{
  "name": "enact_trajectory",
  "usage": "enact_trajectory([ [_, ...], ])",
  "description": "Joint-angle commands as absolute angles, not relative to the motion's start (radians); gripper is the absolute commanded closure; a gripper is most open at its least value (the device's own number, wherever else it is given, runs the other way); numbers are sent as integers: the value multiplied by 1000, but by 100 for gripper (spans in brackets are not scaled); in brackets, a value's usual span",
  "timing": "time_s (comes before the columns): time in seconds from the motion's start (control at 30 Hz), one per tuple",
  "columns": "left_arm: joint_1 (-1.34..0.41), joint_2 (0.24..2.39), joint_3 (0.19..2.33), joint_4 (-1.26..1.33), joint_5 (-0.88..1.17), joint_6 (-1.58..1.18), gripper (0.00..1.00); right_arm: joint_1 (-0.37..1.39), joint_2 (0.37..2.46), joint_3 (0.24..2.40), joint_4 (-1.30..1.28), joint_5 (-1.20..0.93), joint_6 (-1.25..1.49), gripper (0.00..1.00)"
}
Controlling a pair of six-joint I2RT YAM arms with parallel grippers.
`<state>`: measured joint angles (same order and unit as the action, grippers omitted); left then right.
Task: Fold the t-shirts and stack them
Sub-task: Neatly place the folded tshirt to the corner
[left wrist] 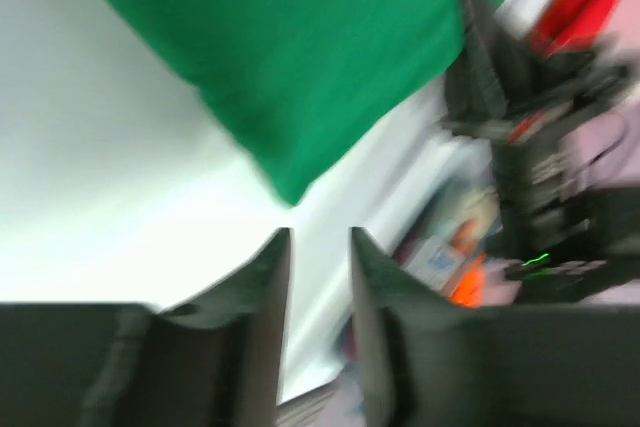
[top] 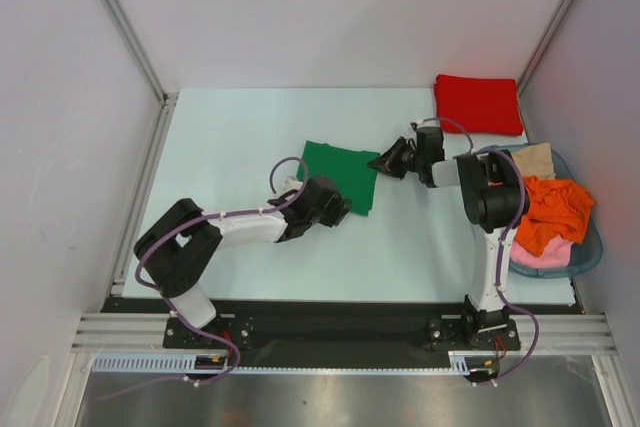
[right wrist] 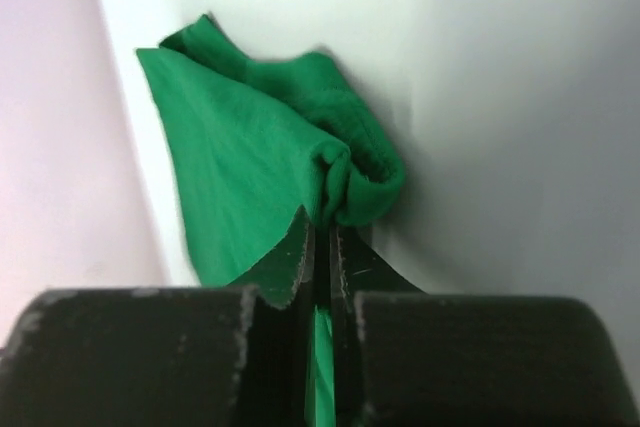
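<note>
Green t-shirt [top: 340, 175], soft limp light cloth, lay folded at frame centre on the counter [top: 230, 147]. Right pincer [right wrist: 322, 222] was clamped on its bunched right edge; left pincer [left wrist: 320, 239] stood slightly parted, empty, off its lower corner. Likely best taken by corners.

The green t-shirt [right wrist: 260, 177] pinched in my right gripper [right wrist: 322, 232] is soft, matt knit cloth that bunches in thick folds. My fingers [right wrist: 288, 277] are matt black plastic with rough, scuffed edges. The table [top: 240, 137] is a smooth, pale, matt sheet; on it at two o'clock the red t-shirt [top: 478, 104] is equally dull cloth, and at three o'clock the basket [top: 592, 255] is glossy translucent blue plastic.
</note>
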<state>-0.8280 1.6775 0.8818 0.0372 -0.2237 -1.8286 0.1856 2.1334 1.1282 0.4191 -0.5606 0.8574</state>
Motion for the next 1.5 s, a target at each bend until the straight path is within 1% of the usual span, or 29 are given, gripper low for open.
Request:
enact_trajectory([
  [0.0, -824, 1606, 871, 29, -152, -1521, 62, 186, 2079, 1227, 188, -497, 556, 100],
  [0.07, -807, 1547, 824, 14, -106, -1389, 60, 186, 2033, 1239, 135, -462, 493, 100],
  [0.1, -789, 1516, 795, 32, -92, -1361, 60, 187, 2014, 1264, 96, -434, 415, 100],
  [0.13, -782, 1485, 763, 58, -77, -1330, 60, 189, 2000, 1273, 12, -405, 381, 100],
  [0.2, -781, 1381, 678, 136, -71, -1208, 59, 186, 1956, 1290, -50, -335, 321, 100],
  [0.27, -779, 1323, 641, 153, -52, -1081, 59, 172, 1937, 1311, -110, -369, 234, 100],
  [0.3, -769, 1274, 634, 155, -35, -1048, 58, 170, 1933, 1363, -205, -351, 210, 100],
  [0.37, -753, 1238, 614, 153, 33, -988, 59, 160, 1927, 1411, -287, -272, 155, 100],
  [0.5, -710, 1158, 609, 108, 118, -934, 60, 106, 1888, 1500, -454, -233, 97, 100],
  [0.67, -710, 1097, 598, 87, 176, -891, 60, 66, 1861, 1601, -531, -126, 3, 100],
  [0.87, -672, 1114, 620, 52, 233, -813, 60, 43, 1896, 1739, -525, -32, -112, 100],
  [0.97, -626, 1160, 634, 51, 293, -804, 61, 26, 1949, 1900, -573, -35, -155, 100],
  [1.0, -605, 1182, 635, 58, 311, -799, 61, 23, 1997, 1949, -627, -34, -159, 100],
  [1.03, -597, 1189, 638, 61, 339, -795, 62, 20, 2025, 2048, -652, -37, -175, 100],
  [1.07, -582, 1193, 641, 61, 351, -785, 62, 20, 2046, 2093, -675, -38, -184, 100],
  [1.23, -560, 1204, 649, 54, 370, -761, 62, 18, 2160, 2346, -768, -23, -259, 100],
  [1.37, -555, 1216, 663, 48, 385, -749, 62, 20, 2227, 2505, -836, -32, -291, 100],
  [1.47, -551, 1232, 669, 48, 387, -746, 62, 18, 2212, 2494, -830, -46, -311, 100],
])
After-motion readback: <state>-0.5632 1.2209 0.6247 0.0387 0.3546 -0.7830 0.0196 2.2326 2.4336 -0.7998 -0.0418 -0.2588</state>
